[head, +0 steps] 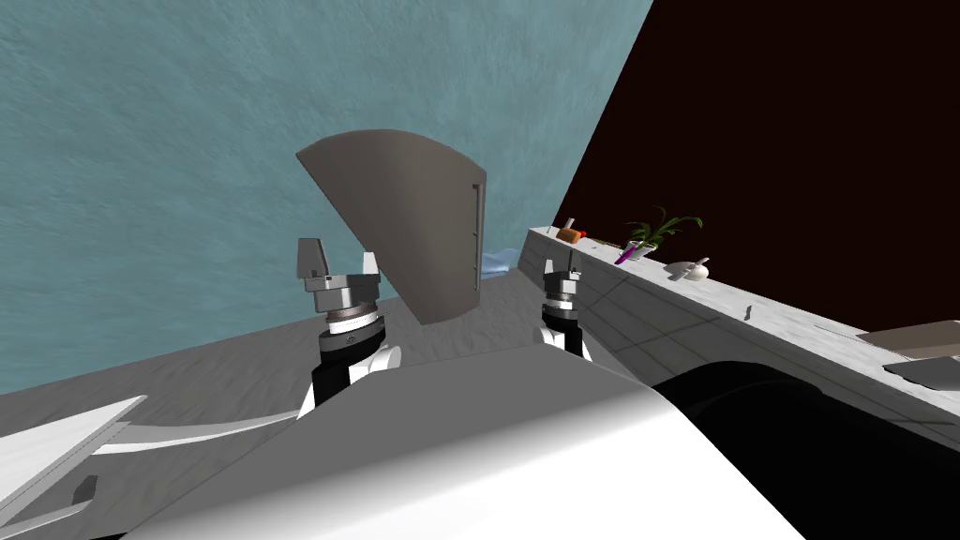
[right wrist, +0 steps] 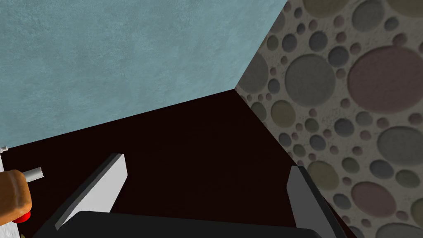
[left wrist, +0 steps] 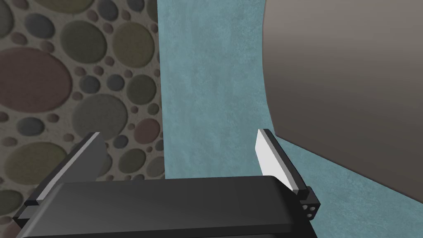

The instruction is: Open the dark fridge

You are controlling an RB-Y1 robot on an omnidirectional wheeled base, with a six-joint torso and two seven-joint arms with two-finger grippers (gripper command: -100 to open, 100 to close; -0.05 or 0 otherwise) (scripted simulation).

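Observation:
The fridge [head: 412,216] is a tall grey-brown box standing against the blue wall, straight ahead of me. A thin vertical handle [head: 476,234] runs along its right-hand face, and that face lies flush with the body. My left gripper [head: 339,261] is raised in front of the fridge's left side, open and empty. In the left wrist view the left gripper [left wrist: 179,136] points past the fridge's side [left wrist: 351,82], apart from it. My right gripper [head: 562,267] is up to the right of the fridge, near the counter's end. The right gripper [right wrist: 206,163] is open with nothing between its fingers.
A pale stone counter [head: 712,300] runs along the right, carrying a brown object [head: 569,232], a potted plant [head: 659,230] and a white pot [head: 692,271]. A dark wall rises behind it. A white piece of furniture [head: 66,441] is at the lower left.

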